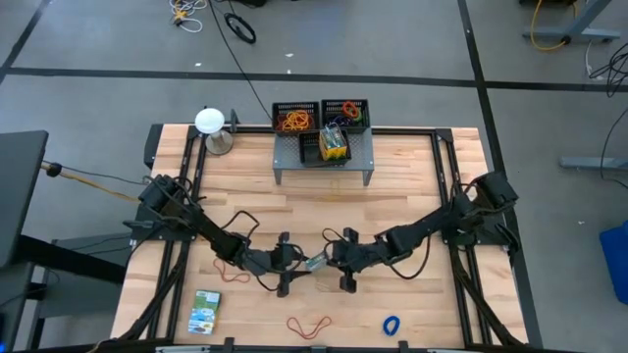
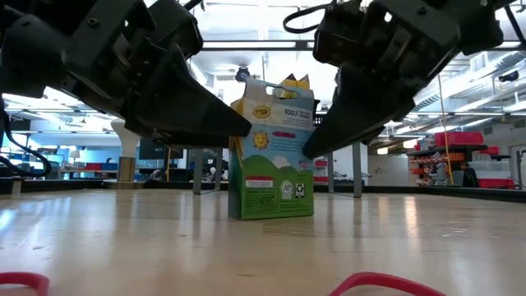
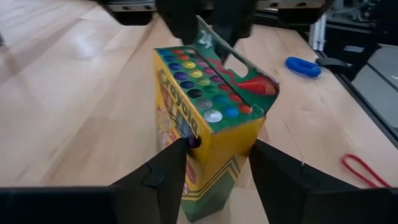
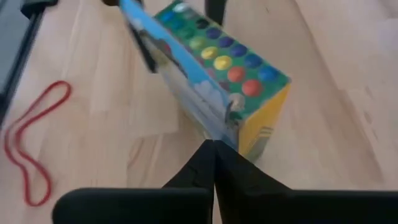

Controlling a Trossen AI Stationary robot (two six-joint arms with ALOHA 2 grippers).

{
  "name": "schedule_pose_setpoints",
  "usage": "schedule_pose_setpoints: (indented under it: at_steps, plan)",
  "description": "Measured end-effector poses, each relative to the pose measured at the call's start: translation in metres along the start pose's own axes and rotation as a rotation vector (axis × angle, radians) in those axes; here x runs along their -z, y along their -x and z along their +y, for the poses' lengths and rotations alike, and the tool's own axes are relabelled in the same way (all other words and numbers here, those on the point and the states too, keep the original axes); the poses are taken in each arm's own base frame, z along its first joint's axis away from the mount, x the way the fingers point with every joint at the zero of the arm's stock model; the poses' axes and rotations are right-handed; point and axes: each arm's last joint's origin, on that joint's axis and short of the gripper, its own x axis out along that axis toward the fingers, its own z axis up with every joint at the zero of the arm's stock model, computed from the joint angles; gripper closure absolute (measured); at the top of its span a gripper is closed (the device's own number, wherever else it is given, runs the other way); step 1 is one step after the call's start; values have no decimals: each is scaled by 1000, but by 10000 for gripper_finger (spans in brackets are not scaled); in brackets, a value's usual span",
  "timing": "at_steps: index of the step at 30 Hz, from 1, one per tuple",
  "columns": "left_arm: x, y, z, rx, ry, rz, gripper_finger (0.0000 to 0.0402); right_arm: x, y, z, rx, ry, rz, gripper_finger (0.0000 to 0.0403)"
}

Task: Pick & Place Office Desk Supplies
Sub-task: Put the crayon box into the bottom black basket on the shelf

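A yellow-green crayon box (image 2: pixel 271 160) stands upright on its base on the table mid-front (image 1: pixel 316 262), its lid flap open and the crayon tips (image 3: pixel 202 81) showing. My left gripper (image 1: pixel 302 263) comes at the box from the table's left, with the box body between its fingers (image 3: pixel 217 162). My right gripper (image 1: pixel 332 259) comes from the right and is shut, its tip against the side of the box. In the low view the left gripper (image 2: pixel 242 127) and the right gripper (image 2: pixel 316 144) flank the box. My left gripper has the crayon box's body (image 3: pixel 193 146) between its two opening fingers (image 3: pixel 168 171), coming about level from the table's left. The box stands upright with its base on the table. My right gripper touches the box's side below the lid flap with shut, empty fingers (image 4: pixel 199 165), slanting down from the table's right. The flap stands up from the box top.
A green-white box (image 1: pixel 205 312) lies flat near the front left. An orange-red band (image 1: pixel 309 326) and a blue band (image 1: pixel 392 325) lie near the front edge. At the far edge, the grey shelf (image 1: pixel 361 152) carries three mesh trays (image 1: pixel 294 118), one with another box (image 1: pixel 334 145) in it. A white ball (image 1: pixel 209 121) stands beside it.
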Motion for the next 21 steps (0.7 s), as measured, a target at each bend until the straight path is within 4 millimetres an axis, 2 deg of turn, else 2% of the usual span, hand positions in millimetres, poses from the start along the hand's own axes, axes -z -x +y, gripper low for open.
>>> schedule_pose_setpoints:
  at_steps: [12, 16, 21]
  plan:
    - [2, 1, -2, 17, -43, 18, 130, -5, -1, -7, 57, 17, -45, 396]
    - [2, 1, -3, 64, -43, 32, 122, -9, -2, -11, 66, 11, -61, 396]
    - [4, 3, -7, 113, -40, 47, 135, -13, -3, -18, 83, 6, -74, 392]
